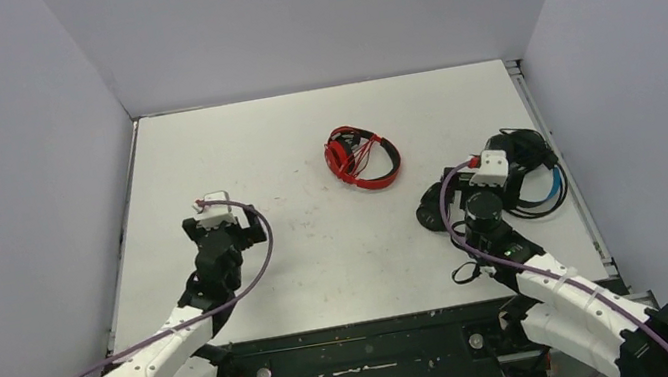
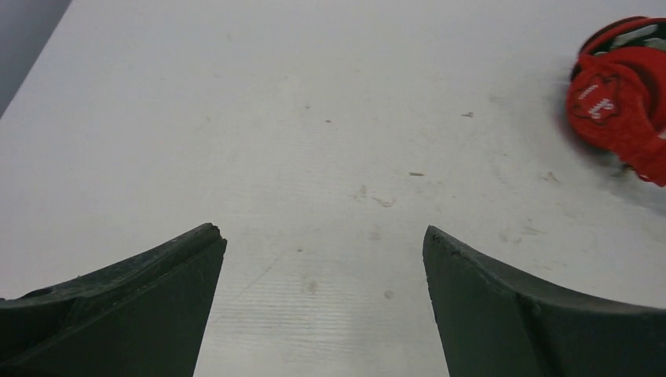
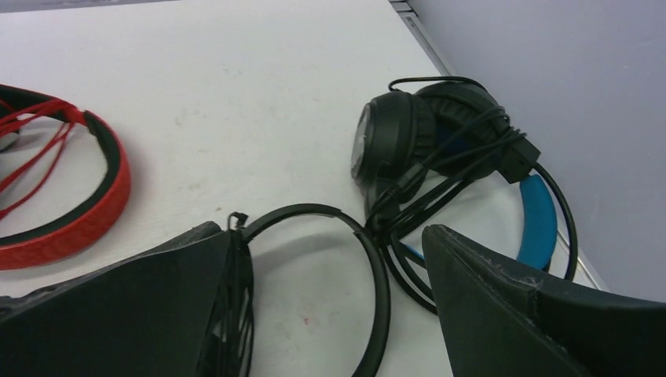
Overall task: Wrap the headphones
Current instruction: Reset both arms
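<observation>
On the white table (image 1: 323, 271), the thin black plastic headphones (image 3: 385, 290) lie between the spread, empty right fingers (image 3: 510, 314); the left fingers (image 2: 118, 314), also spread, sit well apart.

I find no text I can read; the white mark on the red headphones (image 2: 616, 110), far right, is too blurred.

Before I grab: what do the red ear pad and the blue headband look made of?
Red ear pad: probably soft fabric or foam covering, matte; it looks fuzzy, with no glare. Blue headband: likely smooth plastic or rubbery coating, slightly glossy; even colour, clean curved edge.
</observation>
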Motion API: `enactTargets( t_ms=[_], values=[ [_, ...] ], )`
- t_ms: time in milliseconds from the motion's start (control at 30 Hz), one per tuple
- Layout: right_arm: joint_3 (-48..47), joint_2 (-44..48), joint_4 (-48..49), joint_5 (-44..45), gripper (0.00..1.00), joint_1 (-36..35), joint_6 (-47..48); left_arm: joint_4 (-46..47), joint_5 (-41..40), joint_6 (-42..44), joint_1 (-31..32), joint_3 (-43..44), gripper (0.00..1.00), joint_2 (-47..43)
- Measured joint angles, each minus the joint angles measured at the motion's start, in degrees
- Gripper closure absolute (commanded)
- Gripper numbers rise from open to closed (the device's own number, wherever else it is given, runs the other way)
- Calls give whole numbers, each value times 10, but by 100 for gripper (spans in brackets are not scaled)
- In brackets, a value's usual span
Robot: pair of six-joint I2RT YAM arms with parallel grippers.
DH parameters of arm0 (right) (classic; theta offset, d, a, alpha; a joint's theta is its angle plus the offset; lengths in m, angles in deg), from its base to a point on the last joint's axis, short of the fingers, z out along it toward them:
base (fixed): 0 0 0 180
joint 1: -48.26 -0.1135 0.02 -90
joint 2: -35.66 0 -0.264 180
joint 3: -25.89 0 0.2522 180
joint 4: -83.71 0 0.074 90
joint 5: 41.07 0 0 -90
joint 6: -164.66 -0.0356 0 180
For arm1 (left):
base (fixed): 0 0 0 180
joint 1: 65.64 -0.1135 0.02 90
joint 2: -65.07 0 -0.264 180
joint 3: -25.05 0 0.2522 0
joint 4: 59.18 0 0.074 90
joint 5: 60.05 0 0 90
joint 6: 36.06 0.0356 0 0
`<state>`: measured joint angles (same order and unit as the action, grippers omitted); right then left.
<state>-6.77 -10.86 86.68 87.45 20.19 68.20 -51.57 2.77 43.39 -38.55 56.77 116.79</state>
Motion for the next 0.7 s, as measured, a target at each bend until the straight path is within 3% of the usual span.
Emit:
enactTargets(
  t_ms=[400, 700],
  values=[
    [69, -139, 183, -105, 0, 168, 15, 271, 17, 54, -150, -98, 3, 191],
    [109, -305, 396, -139, 0, 181, 43, 392, 72, 85, -183, -96, 3, 292]
  ],
)
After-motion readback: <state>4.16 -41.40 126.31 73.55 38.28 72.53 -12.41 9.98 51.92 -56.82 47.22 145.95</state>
